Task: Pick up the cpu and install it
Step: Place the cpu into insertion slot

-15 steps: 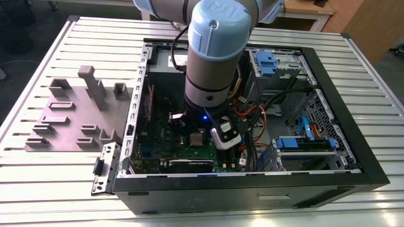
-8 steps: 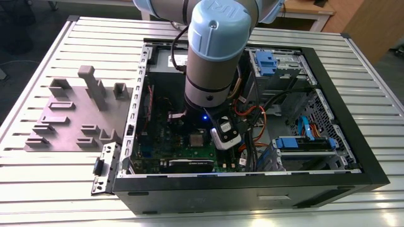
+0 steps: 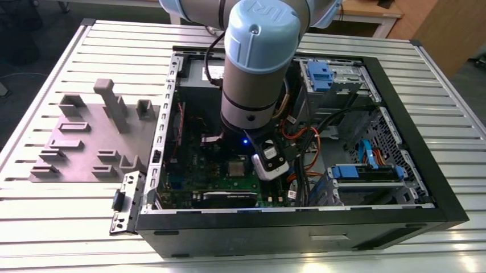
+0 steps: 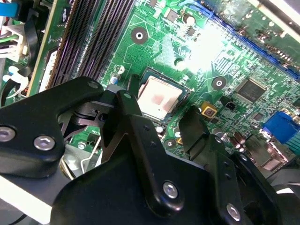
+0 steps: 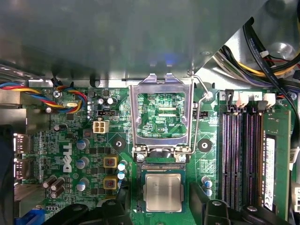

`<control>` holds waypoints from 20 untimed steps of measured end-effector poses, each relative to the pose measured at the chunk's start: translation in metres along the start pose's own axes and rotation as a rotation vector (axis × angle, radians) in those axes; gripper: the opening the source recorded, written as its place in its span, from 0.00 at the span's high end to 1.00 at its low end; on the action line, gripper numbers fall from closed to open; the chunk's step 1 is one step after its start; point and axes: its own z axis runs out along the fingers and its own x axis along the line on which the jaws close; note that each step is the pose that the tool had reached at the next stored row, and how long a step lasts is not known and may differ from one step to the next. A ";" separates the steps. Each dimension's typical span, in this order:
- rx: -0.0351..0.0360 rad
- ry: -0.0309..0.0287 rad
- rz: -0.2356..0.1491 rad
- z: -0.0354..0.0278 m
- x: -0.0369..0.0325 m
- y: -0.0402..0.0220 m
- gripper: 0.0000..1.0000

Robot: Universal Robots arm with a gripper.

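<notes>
The cpu (image 5: 162, 192) is a small silver-grey square lying flat in the socket on the green motherboard (image 5: 70, 140); it is also in the second wrist view (image 4: 159, 97) and the exterior view (image 3: 238, 167). The metal socket frame (image 5: 161, 115) stands swung open beside it, with its wire lever (image 5: 202, 89) up. My gripper (image 4: 159, 113) hovers just above the cpu, open. One black finger (image 4: 125, 101) is on one side of the chip and the other finger (image 4: 193, 125) on the opposite side, both apart from it. Nothing is held.
The arm (image 3: 254, 62) reaches down into an open black computer case (image 3: 425, 187) on a slatted metal table (image 3: 45, 216). Memory slots (image 5: 239, 154), cables (image 5: 33, 91) and blue drive bays (image 3: 365, 170) crowd the board. A grey fixture plate (image 3: 87, 142) lies on the exterior view's left.
</notes>
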 end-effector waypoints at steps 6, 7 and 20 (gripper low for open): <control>-0.0005 0.0000 0.001 0.0000 0.0002 0.0000 0.39; -0.0006 0.0000 0.001 0.0000 0.0002 0.0000 0.39; -0.0008 0.0000 0.001 0.0000 -0.0024 0.0000 0.47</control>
